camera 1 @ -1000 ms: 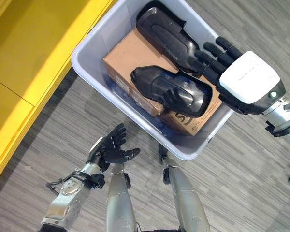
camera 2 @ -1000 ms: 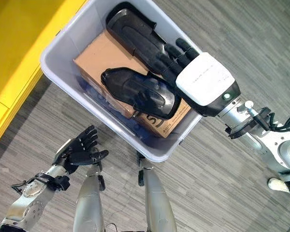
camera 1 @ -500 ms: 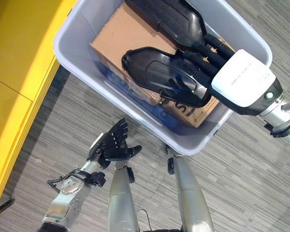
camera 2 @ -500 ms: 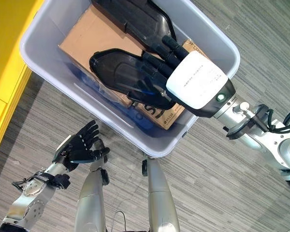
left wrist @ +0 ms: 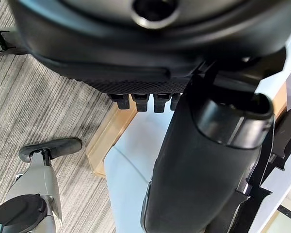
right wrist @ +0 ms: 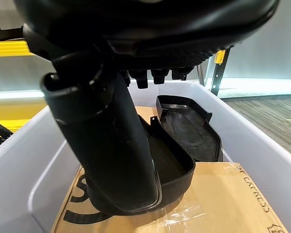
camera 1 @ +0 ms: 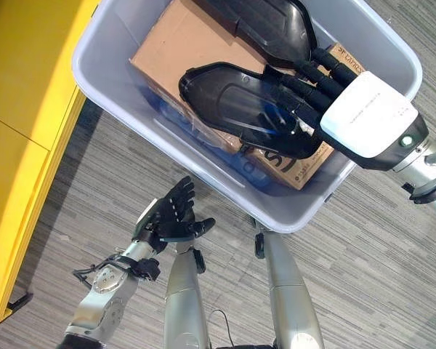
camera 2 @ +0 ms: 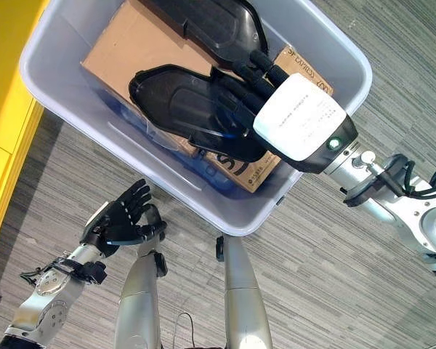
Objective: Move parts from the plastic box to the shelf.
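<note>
At the top centre of the head views we see the grey plastic box (camera 1: 116, 80) on the striped floor (camera 1: 378, 262), with a cardboard carton (camera 1: 178, 43) inside. Two black moulded parts lie on the carton: the nearer part (camera 1: 236, 105) and the farther part (camera 1: 265, 22) at the top edge. Our right robot hand (camera 1: 316, 91) reaches into the box from the right, fingers and thumb open above the nearer part, not grasping it. Our left robot hand (camera 1: 167, 218) hangs relaxed and empty at lower left. A yellow shelf (camera 1: 25, 109) runs along the left edge.
</note>
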Robot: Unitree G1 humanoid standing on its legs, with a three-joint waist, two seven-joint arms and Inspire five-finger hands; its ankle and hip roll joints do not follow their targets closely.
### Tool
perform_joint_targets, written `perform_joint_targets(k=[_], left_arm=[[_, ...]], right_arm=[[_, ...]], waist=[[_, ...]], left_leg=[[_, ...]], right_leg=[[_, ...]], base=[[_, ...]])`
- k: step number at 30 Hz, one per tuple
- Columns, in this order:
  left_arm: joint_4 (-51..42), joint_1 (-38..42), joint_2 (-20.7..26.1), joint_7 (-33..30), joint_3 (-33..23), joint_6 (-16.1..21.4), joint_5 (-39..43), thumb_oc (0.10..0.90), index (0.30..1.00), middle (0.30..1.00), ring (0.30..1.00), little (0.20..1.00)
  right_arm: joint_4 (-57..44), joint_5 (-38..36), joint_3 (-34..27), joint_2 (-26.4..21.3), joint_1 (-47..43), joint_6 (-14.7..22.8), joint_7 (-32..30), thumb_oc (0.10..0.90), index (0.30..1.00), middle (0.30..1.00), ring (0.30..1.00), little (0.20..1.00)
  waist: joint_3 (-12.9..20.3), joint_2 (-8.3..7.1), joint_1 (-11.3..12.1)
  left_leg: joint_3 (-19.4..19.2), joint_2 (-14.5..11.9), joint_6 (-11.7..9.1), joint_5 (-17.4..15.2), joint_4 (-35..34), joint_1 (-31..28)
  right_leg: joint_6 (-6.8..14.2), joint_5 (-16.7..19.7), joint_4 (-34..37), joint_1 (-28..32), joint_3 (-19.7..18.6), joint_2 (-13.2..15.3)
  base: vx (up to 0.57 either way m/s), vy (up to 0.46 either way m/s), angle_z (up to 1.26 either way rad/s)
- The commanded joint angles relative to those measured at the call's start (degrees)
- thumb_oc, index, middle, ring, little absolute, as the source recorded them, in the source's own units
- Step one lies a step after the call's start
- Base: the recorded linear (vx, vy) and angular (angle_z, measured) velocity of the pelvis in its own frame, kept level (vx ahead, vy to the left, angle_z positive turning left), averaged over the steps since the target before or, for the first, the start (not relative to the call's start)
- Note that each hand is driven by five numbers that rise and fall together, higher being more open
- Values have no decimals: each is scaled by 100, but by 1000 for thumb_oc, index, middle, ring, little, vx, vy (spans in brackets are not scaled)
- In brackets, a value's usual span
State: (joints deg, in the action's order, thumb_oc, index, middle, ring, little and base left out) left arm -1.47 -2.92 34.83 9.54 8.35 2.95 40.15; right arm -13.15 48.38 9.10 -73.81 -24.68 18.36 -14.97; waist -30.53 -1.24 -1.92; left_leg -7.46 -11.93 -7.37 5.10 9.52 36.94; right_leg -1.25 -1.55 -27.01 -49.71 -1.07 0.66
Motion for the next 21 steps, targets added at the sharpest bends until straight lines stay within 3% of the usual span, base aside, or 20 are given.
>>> perform_joint_targets(k=[1,9,16,21], left_arm=[[-432,-188,-54,241,43,401,-2,900,1000,1000,1000,1000],[-355,-178,-56,205,50,457,-98,900,1000,1000,1000,1000],[-290,-179,-90,235,-16,448,-104,900,1000,1000,1000,1000],[-254,-152,-86,245,43,450,-225,900,1000,1000,1000,1000]], right_arm=[[-524,96,-542,-414,-335,266,-465,900,1000,1000,1000,1000],[-539,-273,-501,-449,-306,148,-366,900,1000,1000,1000,1000],[-791,-378,-812,-303,110,330,-291,900,1000,1000,1000,1000],[-780,-302,-933,-218,324,619,-582,900,1000,1000,1000,1000]], waist=[[73,33,-278],[73,12,-272],[73,-8,-346],[73,-25,-382]], left_leg=[[517,-623,-82,17,245,-235],[509,-676,-99,30,168,-225],[487,-691,-99,59,171,-191],[492,-676,-92,31,180,-88]], right_leg=[[386,-206,390,371,546,514],[395,-182,392,312,563,538],[388,-187,304,192,526,519],[405,-152,305,72,497,534]], base=[[-11,-35,-1],[-9,-29,-1],[0,0,0],[-9,-20,1]])
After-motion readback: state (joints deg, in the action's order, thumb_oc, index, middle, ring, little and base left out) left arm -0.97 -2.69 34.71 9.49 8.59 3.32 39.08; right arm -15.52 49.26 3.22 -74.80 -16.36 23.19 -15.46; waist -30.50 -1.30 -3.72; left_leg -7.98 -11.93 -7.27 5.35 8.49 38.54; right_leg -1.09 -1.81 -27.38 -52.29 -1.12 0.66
